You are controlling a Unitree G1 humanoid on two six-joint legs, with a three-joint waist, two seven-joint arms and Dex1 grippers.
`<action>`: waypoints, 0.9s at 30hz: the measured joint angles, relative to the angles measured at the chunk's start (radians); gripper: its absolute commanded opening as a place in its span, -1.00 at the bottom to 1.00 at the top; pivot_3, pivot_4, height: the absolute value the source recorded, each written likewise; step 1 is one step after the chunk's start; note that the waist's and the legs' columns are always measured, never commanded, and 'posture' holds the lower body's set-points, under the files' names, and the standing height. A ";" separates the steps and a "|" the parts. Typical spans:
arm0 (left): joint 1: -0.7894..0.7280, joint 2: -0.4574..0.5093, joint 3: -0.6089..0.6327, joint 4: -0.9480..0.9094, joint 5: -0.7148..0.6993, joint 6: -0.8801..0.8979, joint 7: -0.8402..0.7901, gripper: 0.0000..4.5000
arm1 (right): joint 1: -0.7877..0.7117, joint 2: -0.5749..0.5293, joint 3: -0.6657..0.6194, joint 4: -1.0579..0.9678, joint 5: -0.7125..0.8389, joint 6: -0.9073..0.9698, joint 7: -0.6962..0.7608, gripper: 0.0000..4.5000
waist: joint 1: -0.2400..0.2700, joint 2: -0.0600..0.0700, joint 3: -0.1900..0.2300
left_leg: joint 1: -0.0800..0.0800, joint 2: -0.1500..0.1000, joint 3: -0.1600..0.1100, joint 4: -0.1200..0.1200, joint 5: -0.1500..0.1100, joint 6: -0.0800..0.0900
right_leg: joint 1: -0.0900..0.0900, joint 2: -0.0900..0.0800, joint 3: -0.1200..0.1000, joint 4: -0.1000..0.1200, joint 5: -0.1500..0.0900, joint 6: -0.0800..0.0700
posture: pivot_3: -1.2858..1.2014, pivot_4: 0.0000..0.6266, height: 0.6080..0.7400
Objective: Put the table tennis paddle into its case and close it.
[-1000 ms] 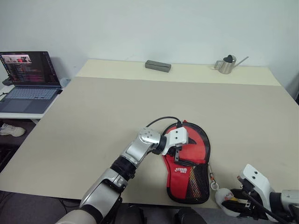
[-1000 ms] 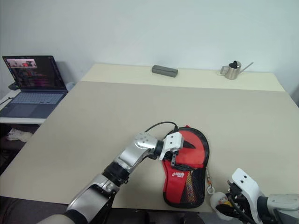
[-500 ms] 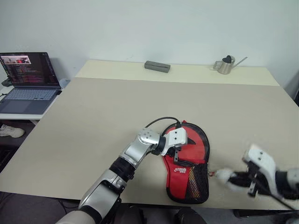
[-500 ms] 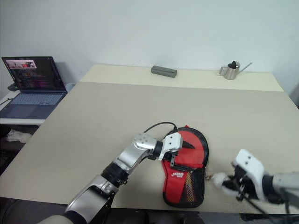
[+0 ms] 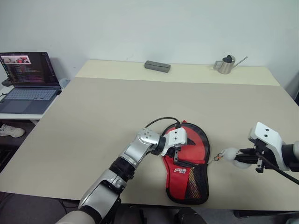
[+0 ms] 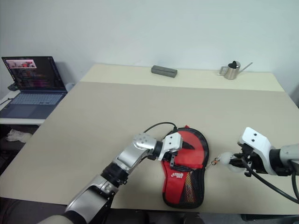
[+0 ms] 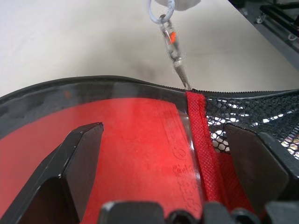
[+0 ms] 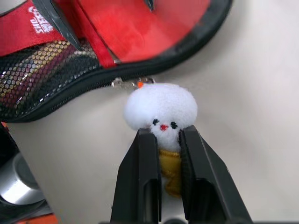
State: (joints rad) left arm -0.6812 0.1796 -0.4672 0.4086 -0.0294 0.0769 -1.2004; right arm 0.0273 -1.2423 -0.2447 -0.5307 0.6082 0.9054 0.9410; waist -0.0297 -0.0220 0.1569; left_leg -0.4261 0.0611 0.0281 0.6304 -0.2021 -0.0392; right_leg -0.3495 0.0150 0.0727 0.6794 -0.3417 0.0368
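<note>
Right gripper [image 8: 161,140] is pinched on the white plush charm [image 8: 161,108], whose chain runs taut to the zip pull on the case [image 5: 187,163]. Left gripper [image 5: 176,150] stands wide, pressing the case flat near the table's [image 5: 117,112] front edge. The table tennis paddle [image 7: 131,140] lies inside, red face showing. Zipping looks underway; next the charm should be drawn along the zip edge while the left holds.

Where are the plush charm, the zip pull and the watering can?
plush charm [image 8: 161,109], right wrist view, its white head.
zip pull [image 7: 179,70], left wrist view, its metal tab.
watering can [image 5: 226,66], left eye view, its body.
</note>
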 measured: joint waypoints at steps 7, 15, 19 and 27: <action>-0.006 0.004 -0.008 0.001 0.002 0.000 -0.015 1.00 | -0.038 -0.051 0.056 0.011 -0.022 -0.044 0.093 -0.93 | 0.001 0.001 0.000 | 0.000 0.000 0.000 0.000 0.000 0.000 | 0.000 0.000 0.000 0.000 0.000 0.000 | 0.03 -0.52 1.00; -0.014 0.013 -0.022 0.003 0.004 -0.020 -0.024 1.00 | 0.117 -0.077 -0.023 -0.090 -0.024 -0.048 0.215 -0.93 | 0.000 0.001 -0.001 | 0.000 0.001 0.000 0.000 0.000 0.000 | 0.000 0.000 0.000 0.000 0.000 0.000 | 0.03 -0.52 1.00; -0.015 0.013 -0.024 0.003 0.006 -0.022 -0.024 1.00 | 0.190 -0.059 -0.066 -0.148 -0.028 -0.043 0.217 -0.93 | 0.000 0.001 -0.001 | 0.001 0.001 0.000 0.000 0.000 0.000 | 0.001 0.000 0.000 0.000 0.000 0.000 | 0.03 -0.52 1.00; -0.023 0.001 -0.028 0.036 0.009 -0.056 -0.022 1.00 | 0.228 -0.006 -0.062 -0.200 -0.036 -0.043 0.185 -0.93 | 0.001 0.001 -0.002 | 0.002 0.000 0.000 0.000 0.000 0.000 | 0.003 0.000 0.000 0.000 0.000 0.000 | 0.03 -0.52 1.00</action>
State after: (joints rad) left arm -0.7043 0.1810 -0.4947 0.4447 -0.0204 0.0210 -1.2223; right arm 0.2554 -1.2484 -0.3070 -0.7305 0.5719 0.8623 1.1263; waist -0.0286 -0.0210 0.1553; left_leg -0.4243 0.0609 0.0277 0.6307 -0.2021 -0.0392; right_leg -0.3465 0.0151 0.0724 0.6790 -0.3418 0.0369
